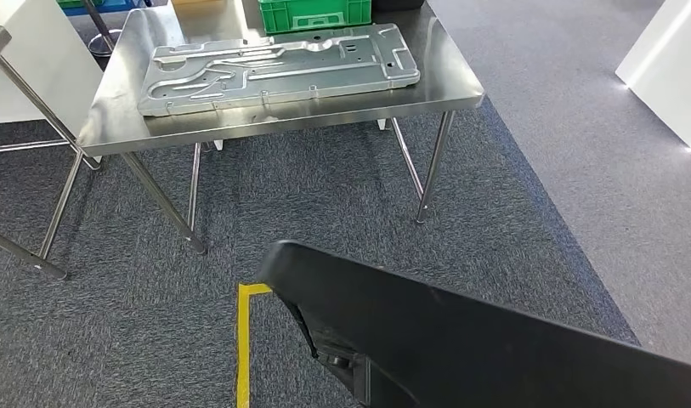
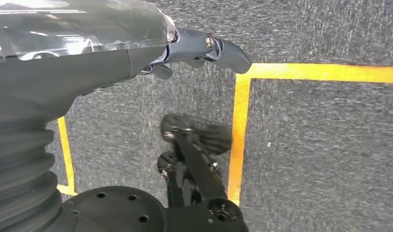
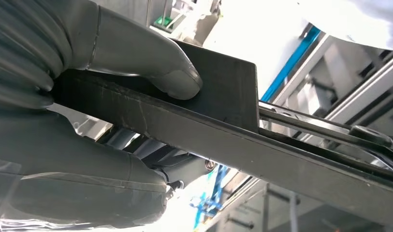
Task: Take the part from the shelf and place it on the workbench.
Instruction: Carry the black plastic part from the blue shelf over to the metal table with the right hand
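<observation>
The right hand (image 3: 88, 96) grips the black part (image 1: 495, 340) by its edge, thumb pressed flat on its face; the part sits low in front of the robot, well short of the worktop (image 1: 444, 85). Best to carry it level and set it down beside the metal panel (image 1: 278, 68), not on it. The left wrist view adds what the head view lacks: the left hand (image 2: 184, 53) holds nothing, fingers loosely extended over carpet and yellow floor tape (image 2: 240, 121).
</observation>
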